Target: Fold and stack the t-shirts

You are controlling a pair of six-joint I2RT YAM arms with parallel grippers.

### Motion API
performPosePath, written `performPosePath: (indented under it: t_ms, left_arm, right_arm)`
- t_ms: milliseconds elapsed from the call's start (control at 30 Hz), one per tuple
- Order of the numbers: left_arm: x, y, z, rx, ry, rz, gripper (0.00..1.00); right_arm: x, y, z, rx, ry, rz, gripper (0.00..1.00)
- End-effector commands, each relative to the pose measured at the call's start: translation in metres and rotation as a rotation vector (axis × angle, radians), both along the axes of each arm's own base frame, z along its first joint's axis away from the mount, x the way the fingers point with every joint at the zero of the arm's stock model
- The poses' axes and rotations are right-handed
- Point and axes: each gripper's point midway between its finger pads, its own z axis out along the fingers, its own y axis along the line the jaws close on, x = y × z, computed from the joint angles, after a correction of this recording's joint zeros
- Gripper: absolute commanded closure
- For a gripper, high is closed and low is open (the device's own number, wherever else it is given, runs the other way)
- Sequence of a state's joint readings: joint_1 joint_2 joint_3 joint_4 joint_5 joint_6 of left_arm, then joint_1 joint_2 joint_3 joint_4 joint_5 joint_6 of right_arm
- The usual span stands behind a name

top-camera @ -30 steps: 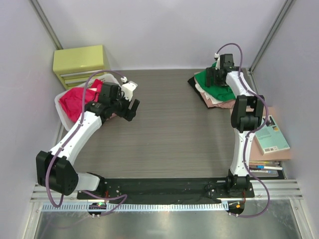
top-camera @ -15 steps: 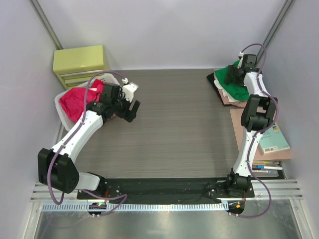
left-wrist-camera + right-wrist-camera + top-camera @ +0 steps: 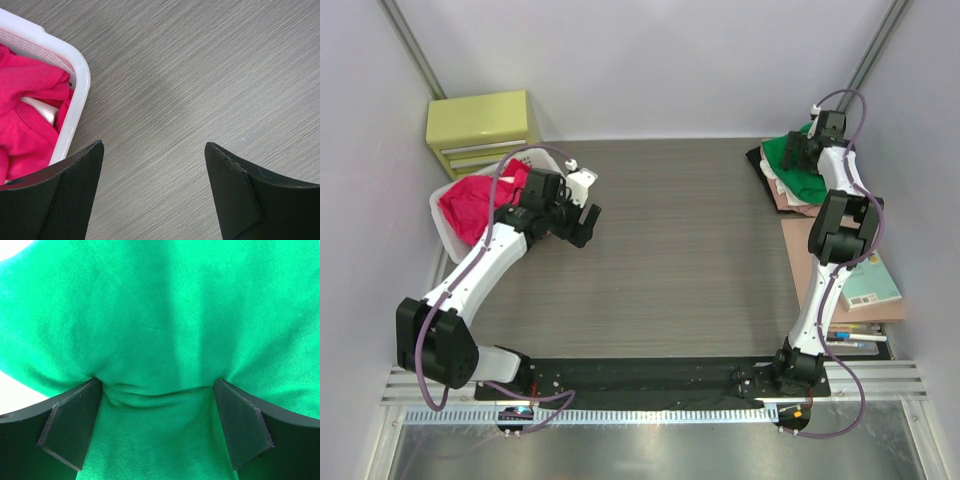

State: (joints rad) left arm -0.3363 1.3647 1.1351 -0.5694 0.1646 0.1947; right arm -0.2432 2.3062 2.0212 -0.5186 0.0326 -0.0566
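A bright green t-shirt [image 3: 786, 154] [image 3: 160, 310] tops a folded stack at the table's far right, with pale pink and black layers [image 3: 782, 192] showing under it. My right gripper [image 3: 801, 150] [image 3: 157, 386] is open, both fingertips pressed down into the green cloth, which wrinkles between them. Red t-shirts [image 3: 470, 202] [image 3: 25, 105] lie bunched in the white basket [image 3: 441, 189] [image 3: 80, 82] at the left. Just right of the basket, my left gripper [image 3: 584, 222] [image 3: 152, 147] hangs open over bare table with nothing between its fingers.
A yellow-green drawer unit [image 3: 480, 130] stands behind the basket. Along the right edge lie a brown board [image 3: 805, 238], a teal book [image 3: 868, 280] and some pens [image 3: 852, 340]. Grey walls close in both sides.
My right gripper has swung right, and the folded stack with the green shirt has slid right with it toward the table's edge. The left arm has barely moved.
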Motion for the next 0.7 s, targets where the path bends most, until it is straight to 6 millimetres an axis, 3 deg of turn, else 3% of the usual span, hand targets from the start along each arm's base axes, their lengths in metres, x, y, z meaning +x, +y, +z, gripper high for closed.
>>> performPosePath:
  t_ms: [0,67,167,200,267,300,400,433,500,567,600,633,667]
  left_arm:
    - [0.002,0.001,0.007,0.003,-0.034,-0.01,0.17]
    - [0.003,0.001,0.006,0.003,-0.028,-0.01,0.17]
    - [0.003,0.001,0.008,0.002,-0.033,-0.011,0.17]
    - [0.002,0.001,0.008,0.001,-0.031,-0.011,0.17]
    - [0.001,0.001,0.009,-0.001,-0.036,-0.013,0.17]
    - [0.0,0.002,0.01,0.0,-0.043,-0.012,0.17]
    - [-0.001,0.003,0.01,-0.003,-0.054,-0.006,0.17]
    - [-0.002,0.006,0.008,-0.005,-0.055,0.001,0.17]
    - [-0.001,0.007,0.01,-0.015,-0.063,0.015,0.17]
    - [0.004,0.01,0.012,-0.037,-0.063,0.05,0.17]
    - [0.006,0.011,0.013,-0.053,-0.057,0.069,0.17]
    - [0.009,0.016,0.012,-0.069,-0.039,0.111,0.17]
    - [0.013,0.023,0.02,-0.065,-0.051,0.151,0.18]
  right_arm:
    - [0.007,-0.001,0.055,-0.026,-0.107,-0.006,0.0]
    - [0.013,0.01,0.115,-0.048,-0.213,0.017,0.0]
    - [0.004,0.023,0.189,-0.054,-0.339,0.019,0.0]
    - [-0.012,0.029,0.241,-0.056,-0.439,0.026,0.0]
    - [-0.032,0.041,0.279,-0.041,-0.514,0.051,0.0]
    - [-0.055,0.049,0.322,-0.037,-0.607,0.055,0.0]
    - [-0.096,0.062,0.356,-0.038,-0.677,0.079,0.0]
    - [-0.126,0.073,0.376,-0.038,-0.719,0.104,0.0]
    - [-0.158,0.086,0.382,-0.038,-0.736,0.147,0.0]
    - [-0.198,0.107,0.376,-0.013,-0.746,0.217,0.0]
    - [-0.206,0.113,0.347,0.021,-0.68,0.234,0.0]
    - [-0.227,0.121,0.348,0.002,-0.688,0.275,0.0]
    - [-0.234,0.131,0.335,0.03,-0.659,0.323,0.0]
